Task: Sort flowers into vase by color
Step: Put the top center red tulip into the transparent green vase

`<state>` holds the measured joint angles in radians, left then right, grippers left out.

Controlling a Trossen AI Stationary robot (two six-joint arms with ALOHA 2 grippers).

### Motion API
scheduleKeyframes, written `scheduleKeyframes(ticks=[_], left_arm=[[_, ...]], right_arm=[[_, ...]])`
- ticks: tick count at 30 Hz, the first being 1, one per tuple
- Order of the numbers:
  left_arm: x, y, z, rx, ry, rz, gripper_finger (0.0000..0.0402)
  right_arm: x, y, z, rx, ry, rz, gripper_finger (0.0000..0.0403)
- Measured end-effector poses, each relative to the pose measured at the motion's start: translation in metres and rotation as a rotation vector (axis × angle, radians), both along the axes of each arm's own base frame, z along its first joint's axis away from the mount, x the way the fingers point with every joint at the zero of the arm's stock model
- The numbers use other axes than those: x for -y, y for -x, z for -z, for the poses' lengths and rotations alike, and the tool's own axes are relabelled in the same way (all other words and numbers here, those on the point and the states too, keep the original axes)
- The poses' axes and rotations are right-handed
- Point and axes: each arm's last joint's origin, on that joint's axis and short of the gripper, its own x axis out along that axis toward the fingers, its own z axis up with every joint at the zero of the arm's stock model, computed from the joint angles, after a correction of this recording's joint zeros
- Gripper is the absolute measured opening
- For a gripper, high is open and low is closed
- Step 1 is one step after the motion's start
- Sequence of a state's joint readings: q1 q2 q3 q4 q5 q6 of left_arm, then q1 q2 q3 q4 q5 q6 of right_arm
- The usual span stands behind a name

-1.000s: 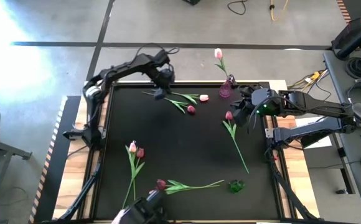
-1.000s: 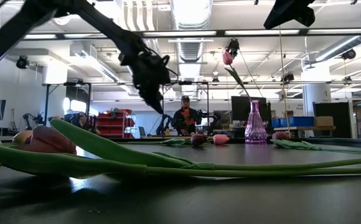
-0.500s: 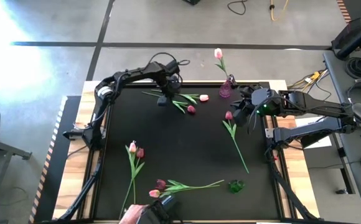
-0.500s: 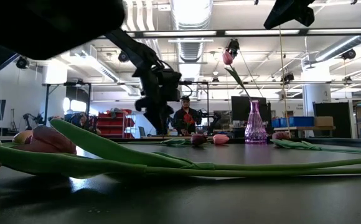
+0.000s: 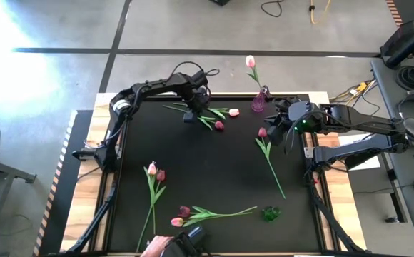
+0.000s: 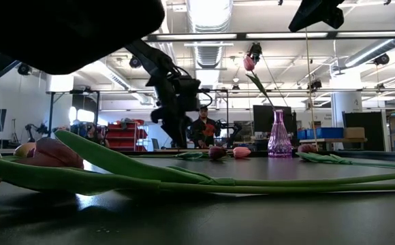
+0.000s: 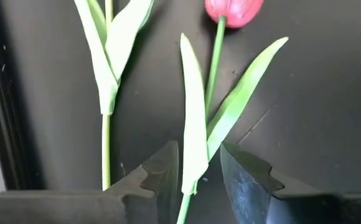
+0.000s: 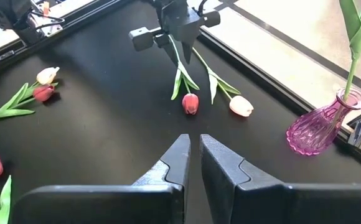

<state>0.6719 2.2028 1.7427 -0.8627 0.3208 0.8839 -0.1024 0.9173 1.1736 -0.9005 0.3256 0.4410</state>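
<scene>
1. Near the left front of the black table mat [image 5: 193, 171], a pale pink artificial tulip [image 5: 151, 169] and a dark magenta tulip [image 5: 160, 175] lie side by side, their long green stems running toward the front edge.
2. Along the front edge lies another pair of tulips [image 5: 180, 215], one dark and one pale, heads together, with leaves stretching to the right toward a small green glass vase [image 5: 269, 213].
3. The left gripper [image 5: 190, 114] is low over the far part of the mat. In the left wrist view its fingers [image 7: 162, 177] stand apart on either side of the thin green stem of a dark pink tulip [image 7: 233, 9], not closed on it.
4. Just beside that flower lies a pale pink tulip [image 5: 233, 112], its stem [image 7: 106, 149] parallel and just outside the fingers.
5. A tall pink tulip [image 5: 250, 62] stands upright in a clear purple glass vase [image 5: 258, 103] at the far edge of the mat.
6. A dark magenta tulip [image 5: 263, 133] lies to the right of centre, its stem slanting toward the front right.
7. The right gripper [image 5: 277, 123] hovers near that head, above the mat's right edge; in the right wrist view its fingers [image 8: 175, 163] are nearly together with a narrow gap, holding nothing.
</scene>
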Motion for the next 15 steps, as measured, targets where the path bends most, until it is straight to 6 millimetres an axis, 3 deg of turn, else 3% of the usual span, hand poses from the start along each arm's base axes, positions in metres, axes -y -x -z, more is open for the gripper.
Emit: scheduleKeyframes(ticks=[11,15], left_arm=[[-0.001,-0.004,0.026,-0.054,0.020,-0.009,0.0104],[-0.002,-0.005,0.030,-0.057,0.029,-0.028,0.0082]], right_arm=[[0.000,0.000,0.000,-0.003,0.002,-0.012,0.0029],[0.000,0.000,0.000,-0.003,0.001,-0.016,0.0029]])
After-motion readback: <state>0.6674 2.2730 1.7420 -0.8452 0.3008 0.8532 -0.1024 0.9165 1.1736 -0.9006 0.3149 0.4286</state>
